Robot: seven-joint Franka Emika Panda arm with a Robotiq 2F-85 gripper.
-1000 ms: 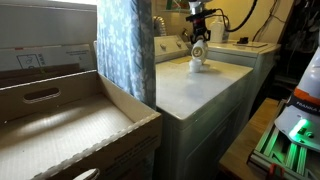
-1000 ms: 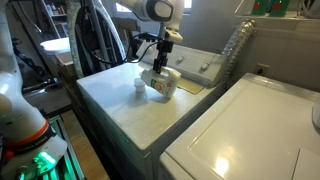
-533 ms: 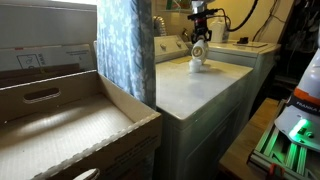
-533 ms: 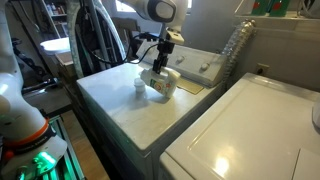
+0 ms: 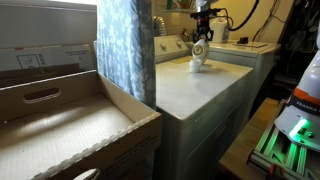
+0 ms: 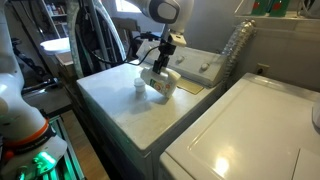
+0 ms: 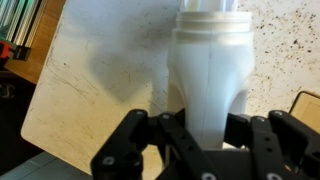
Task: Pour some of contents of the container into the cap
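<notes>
One arm (image 6: 163, 10) reaches down from above the washer (image 6: 120, 115), its wrist close to vertical in both exterior views, and its one claw (image 6: 160, 72) is clamped on the one container (image 6: 165, 86), with the fingers (image 7: 130, 150) closed on a thin part of the container. The container is low over the rear part of the washer and looks tilted; whether it touches the surface cannot be told. One cap (image 6: 140, 88) stands on the washer just beside the container, clear of the claw.
</notes>
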